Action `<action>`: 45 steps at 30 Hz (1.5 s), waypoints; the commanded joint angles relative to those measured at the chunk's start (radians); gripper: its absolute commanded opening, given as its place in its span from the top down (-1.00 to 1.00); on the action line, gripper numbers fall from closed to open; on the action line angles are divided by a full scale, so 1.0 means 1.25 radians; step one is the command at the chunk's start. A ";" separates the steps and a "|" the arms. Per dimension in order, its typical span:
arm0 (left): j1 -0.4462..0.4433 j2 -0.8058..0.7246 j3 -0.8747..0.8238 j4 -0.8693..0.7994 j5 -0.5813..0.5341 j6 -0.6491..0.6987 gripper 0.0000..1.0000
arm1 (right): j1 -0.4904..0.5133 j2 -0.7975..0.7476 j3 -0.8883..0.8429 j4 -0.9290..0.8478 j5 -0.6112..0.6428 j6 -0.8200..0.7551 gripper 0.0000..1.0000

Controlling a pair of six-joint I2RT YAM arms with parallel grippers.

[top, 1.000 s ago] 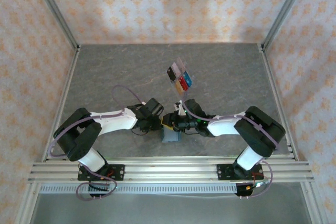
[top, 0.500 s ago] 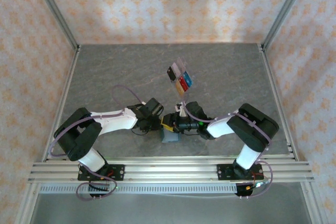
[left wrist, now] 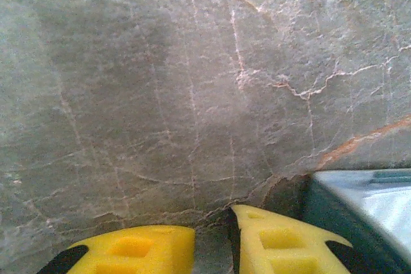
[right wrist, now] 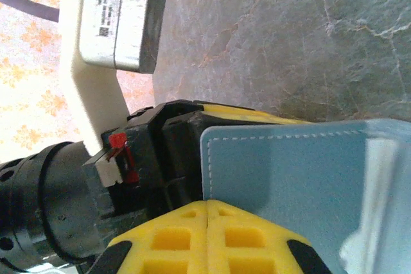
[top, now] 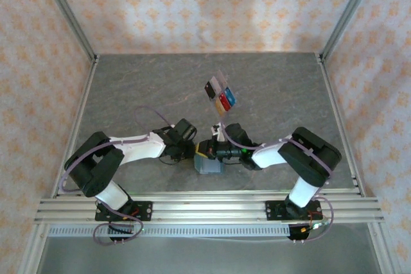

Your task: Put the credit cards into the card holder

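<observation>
The teal card holder (top: 209,166) lies between the two arms near the front of the table. In the right wrist view its stitched flap (right wrist: 289,178) stands just behind my right gripper (right wrist: 207,205), whose yellow pads are pressed together with nothing between them. My left gripper (left wrist: 213,224) is open by a narrow gap over bare table, with the card holder's edge (left wrist: 366,203) to its right. From above, the left gripper (top: 196,151) and right gripper (top: 207,152) meet tip to tip over the holder. The credit cards (top: 223,99), black, red, blue and gold, sit in a clear tray (top: 221,80) further back.
The left arm's black gripper body (right wrist: 160,158) and its white camera mount (right wrist: 115,24) sit close in front of the right wrist. Grey marbled table (top: 141,94) spreads to the left and back. Metal frame posts and patterned walls enclose it.
The right arm's elbow has drawn in toward the centre. The left gripper has stayed in place. The card holder stays in about the same place.
</observation>
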 commanded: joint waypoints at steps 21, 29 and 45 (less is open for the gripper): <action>0.000 -0.013 -0.042 -0.021 -0.116 0.001 0.02 | 0.031 0.056 0.141 -0.384 0.150 -0.204 1.00; -0.004 -0.056 0.001 -0.204 -0.243 0.009 -0.08 | 0.028 0.092 0.183 -0.442 0.172 -0.216 1.00; -0.022 -0.170 0.025 -0.277 -0.272 0.042 -0.20 | 0.012 0.151 0.217 -0.455 0.177 -0.207 1.00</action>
